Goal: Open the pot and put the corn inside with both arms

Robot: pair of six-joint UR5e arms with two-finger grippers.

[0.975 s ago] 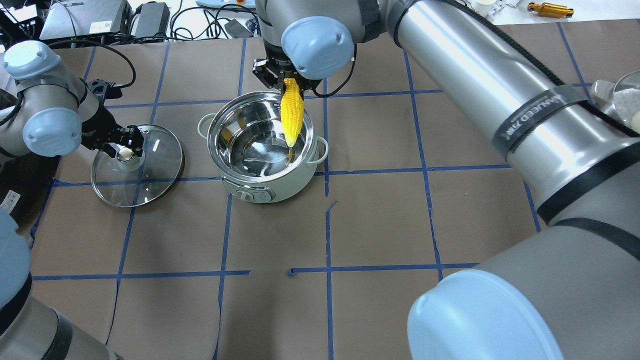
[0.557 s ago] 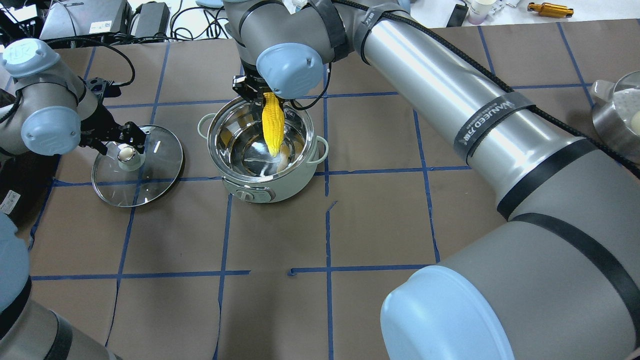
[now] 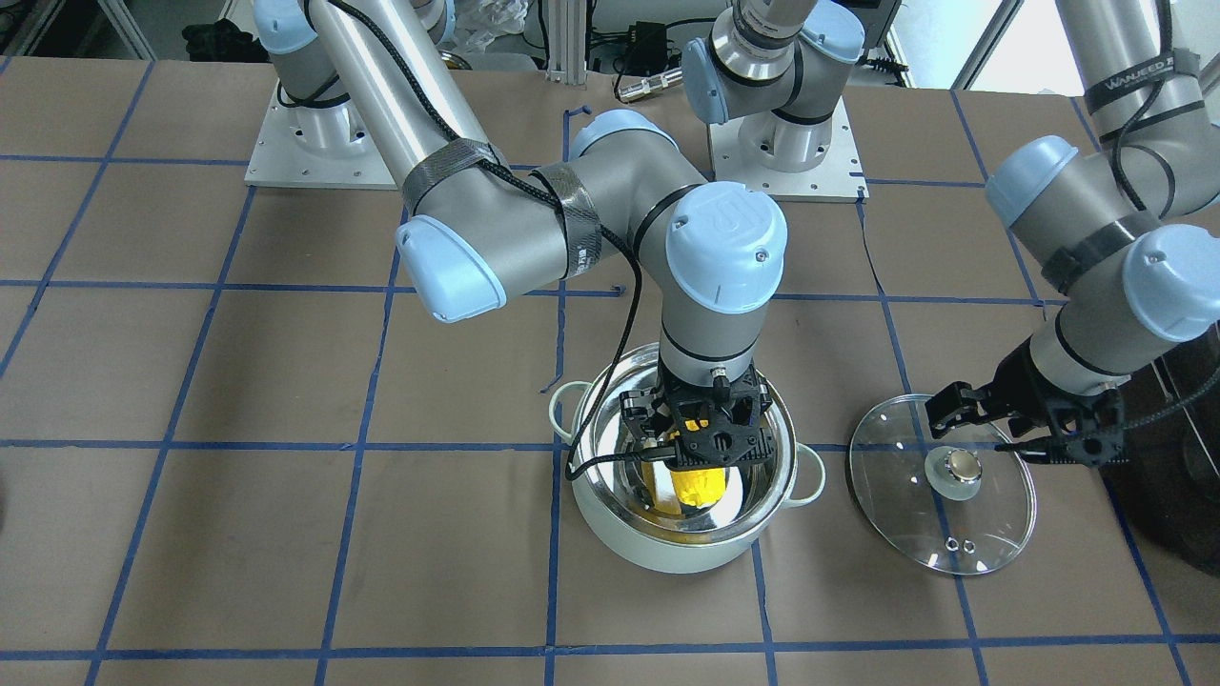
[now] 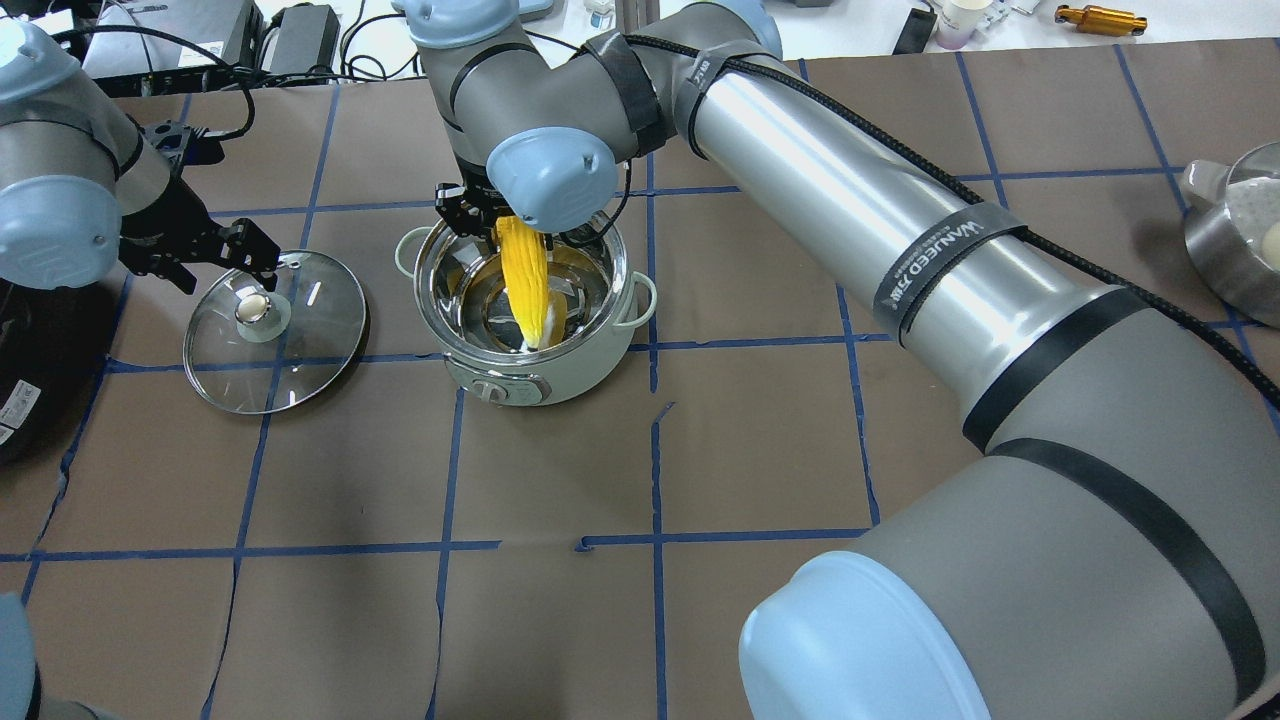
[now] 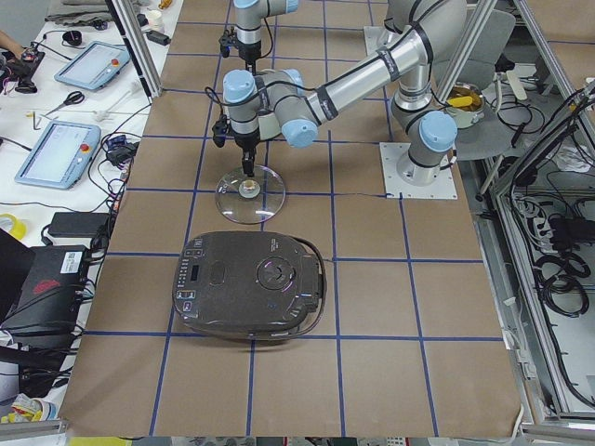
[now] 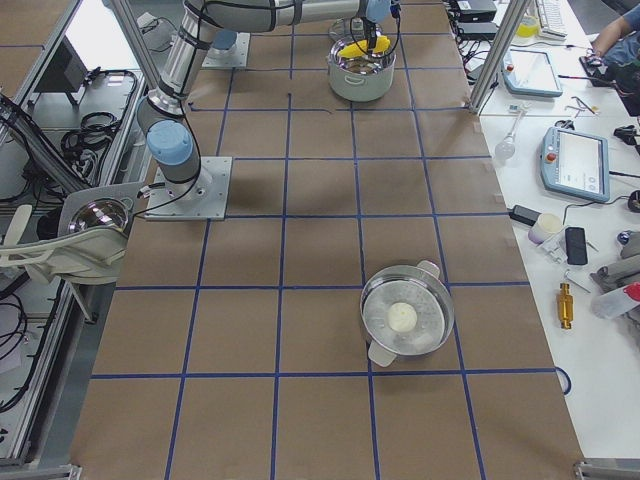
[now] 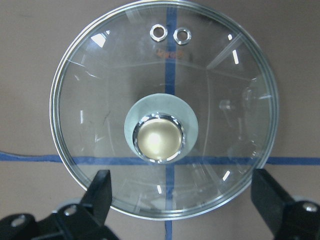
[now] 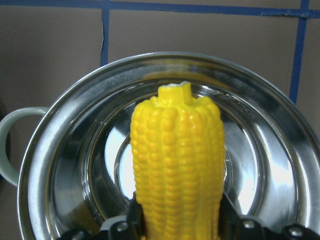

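The pale mint-white pot [image 4: 520, 385] stands open at the table's middle, also in the front view [image 3: 667, 553]. My right gripper [image 4: 497, 222] [image 3: 705, 448] is opening to let go of the yellow corn [image 4: 525, 285] [image 3: 699, 484] [image 8: 177, 165], tip-down inside the pot's steel interior. The glass lid [image 4: 300, 340] [image 3: 915, 514] [image 7: 100, 100] lies flat on the table left of the pot, brassy knob [image 7: 159, 138] up. My left gripper [image 4: 215, 262] [image 3: 1020, 429] [image 7: 185, 200] is open and empty, well above the lid, clear of the knob.
A large black appliance [image 5: 251, 283] sits at the table's left end, just past the lid. A steel steamer pot [image 6: 405, 320] [image 4: 1240, 240] holding a white lump stands far right. Blue tape lines grid the brown table.
My right gripper has moved left and down, bringing the corn from over the pot's far-right rim into its middle. My left gripper has pulled up and away from the lid's knob.
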